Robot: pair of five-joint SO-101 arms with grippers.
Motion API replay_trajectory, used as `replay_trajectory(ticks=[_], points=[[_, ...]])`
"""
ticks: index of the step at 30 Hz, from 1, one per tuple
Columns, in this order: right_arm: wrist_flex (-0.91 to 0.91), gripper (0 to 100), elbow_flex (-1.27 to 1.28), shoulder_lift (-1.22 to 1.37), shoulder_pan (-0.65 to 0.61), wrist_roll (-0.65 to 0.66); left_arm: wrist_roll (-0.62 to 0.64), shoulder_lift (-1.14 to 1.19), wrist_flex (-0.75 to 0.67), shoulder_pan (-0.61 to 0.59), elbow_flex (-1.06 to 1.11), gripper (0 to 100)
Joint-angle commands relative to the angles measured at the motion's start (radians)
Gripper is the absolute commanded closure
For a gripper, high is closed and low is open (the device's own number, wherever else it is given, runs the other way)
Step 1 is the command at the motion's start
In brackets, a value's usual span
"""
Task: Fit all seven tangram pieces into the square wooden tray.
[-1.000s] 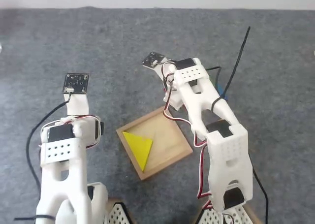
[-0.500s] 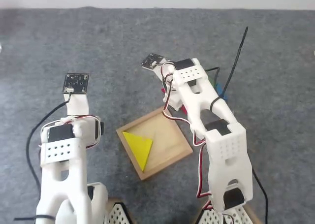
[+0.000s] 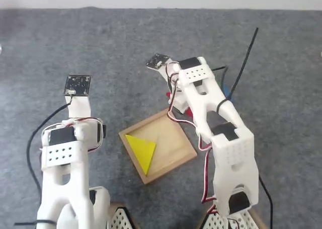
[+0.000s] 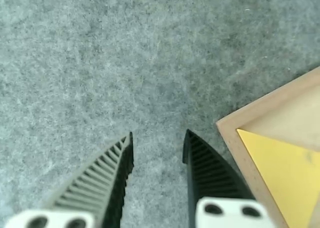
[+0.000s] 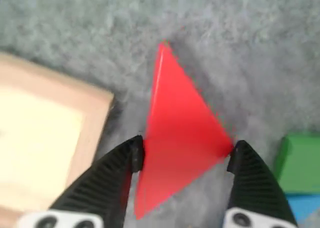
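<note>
The square wooden tray (image 3: 183, 149) lies between the two arms, with a yellow triangle (image 3: 142, 149) in its near-left part. In the right wrist view a red triangle (image 5: 180, 133) sits on the carpet just beyond the tray's corner (image 5: 95, 100). My right gripper (image 5: 186, 150) is shut on it, one finger against each side. In the high view a sliver of this red piece (image 3: 188, 111) shows under the right arm. My left gripper (image 4: 157, 138) hangs open over bare carpet, beside the tray's corner (image 4: 227, 128) and the yellow triangle (image 4: 280, 163).
A green piece (image 5: 300, 163) and a blue piece (image 5: 302, 208) lie close beside the red triangle, on the side away from the tray. A black cable (image 3: 244, 63) runs over the grey carpet behind the right arm.
The right arm swayed slightly to the left and back again over the red triangle. The left arm, the tray and the yellow triangle have stayed put.
</note>
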Motion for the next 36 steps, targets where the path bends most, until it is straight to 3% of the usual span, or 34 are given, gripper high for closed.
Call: replay_trajectory(ticks=[1,7,9,17,36], points=[[0.082,76.1,-0.021,-0.157,-0.016,-0.072,0.009,-0.031,-0.017,0.008,-0.005,83],[0.22,80.5,-0.021,-0.236,-0.101,-0.273,0.009,-0.031,-0.015,0.008,-0.005,83],[0.226,81.8,-0.021,-0.245,-0.122,-0.285,0.011,-0.031,-0.014,0.008,-0.005,83],[0.117,62.5,-0.02,-0.153,-0.048,-0.044,0.011,-0.031,-0.015,0.008,-0.005,83],[-0.024,62.6,-0.02,0.068,-0.013,0.02,0.008,-0.032,-0.017,0.005,-0.005,83]])
